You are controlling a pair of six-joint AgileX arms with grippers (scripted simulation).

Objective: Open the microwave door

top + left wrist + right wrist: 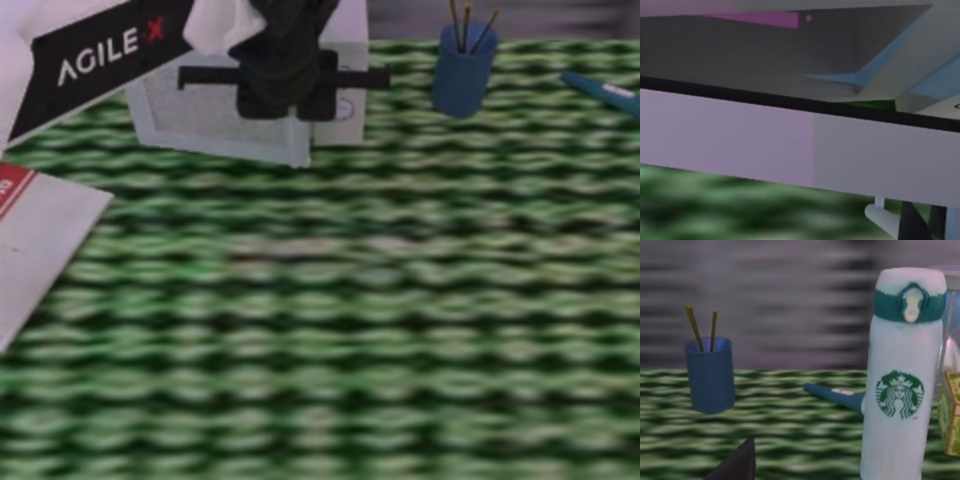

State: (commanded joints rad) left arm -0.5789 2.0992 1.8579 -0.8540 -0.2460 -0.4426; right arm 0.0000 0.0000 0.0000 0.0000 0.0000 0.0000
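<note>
Door [215, 120] of the microwave [345, 45] at the table's far left looks swung partly open, left gripper [285, 95] over its free edge, grip unreadable; next, a wider outward pull; right arm parked out of sight.

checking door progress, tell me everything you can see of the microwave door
The microwave door is a flat white panel framing a grey speckled mesh window. In the top view it stands swung partly out from the white microwave at the table's far left, its free edge angled toward the camera over the green woven cloth. The left gripper hangs right over its free end; actual contact is hidden. The right arm is out of the top view.
</note>
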